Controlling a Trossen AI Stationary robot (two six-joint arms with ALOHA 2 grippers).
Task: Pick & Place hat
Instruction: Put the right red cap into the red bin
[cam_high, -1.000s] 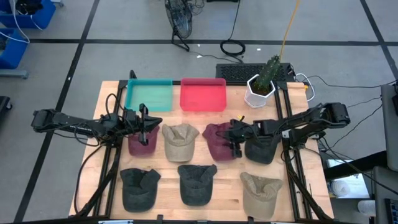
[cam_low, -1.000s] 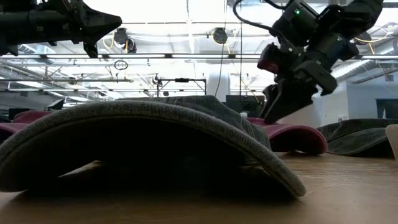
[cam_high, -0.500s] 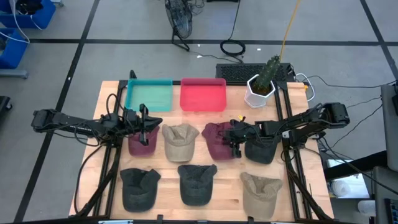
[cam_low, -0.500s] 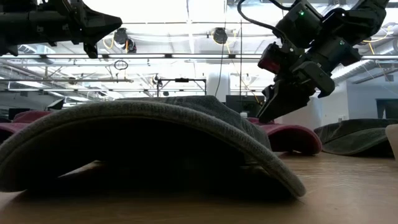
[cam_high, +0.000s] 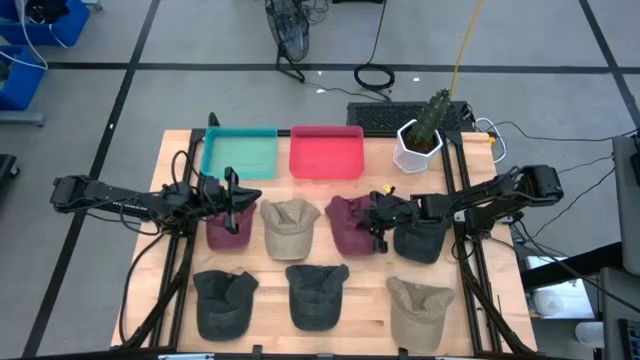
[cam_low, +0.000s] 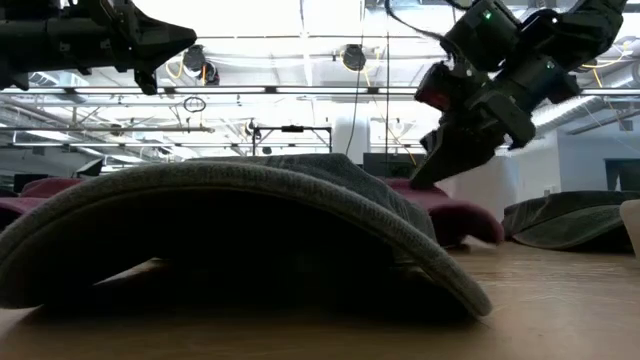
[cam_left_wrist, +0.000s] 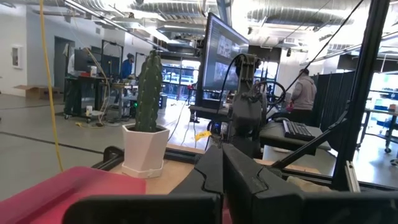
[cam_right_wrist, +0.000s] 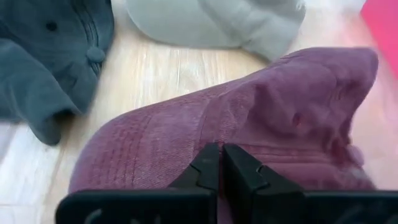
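At bench centre-right: right pincer (cam_high: 378, 226) sits over the maroon hat (cam_high: 350, 226), its fingers (cam_right_wrist: 217, 167) pressed together on the hat's fabric
Right pincer state: closed, pinching the maroon hat at the crown; from the low view the hat (cam_low: 450, 212) looks tilted, one edge raised off the bench
Hat's neighbours: tan hat (cam_high: 289, 226) just beside it toward the left arm, dark hat (cam_high: 418, 241) on its other side under the right arm
Behind it: red tray (cam_high: 326, 153), then teal tray (cam_high: 239, 153) and potted cactus (cam_high: 423, 135)
Left pincer (cam_high: 232, 198): fingers together, gripping nothing, above a second maroon hat (cam_high: 229, 229)
Front row: two dark hats and a tan one on the bench (cam_high: 372, 300)
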